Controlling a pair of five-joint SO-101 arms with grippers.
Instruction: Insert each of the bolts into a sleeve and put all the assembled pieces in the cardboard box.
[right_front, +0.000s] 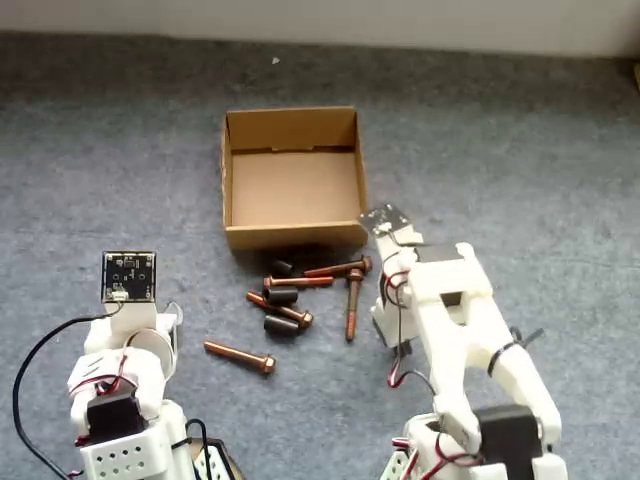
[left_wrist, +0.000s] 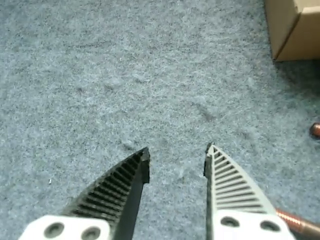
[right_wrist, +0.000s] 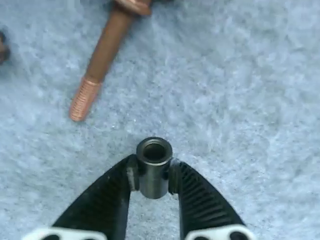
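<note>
In front of the cardboard box (nothing inside yet), bolts lie loose; the right tool pinches a sleeve, the left tool is spread.

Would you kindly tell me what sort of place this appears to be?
Probably a robotics test bench: two small arms over a grey felt-covered table, with bolts, sleeves and a cardboard box.

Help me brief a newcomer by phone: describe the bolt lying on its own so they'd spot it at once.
Start at the cardboard box; before its near wall lies a cluster of copper bolts and dark sleeves. The lone bolt lies apart from that cluster, toward the left arm, touching nothing else.
</note>
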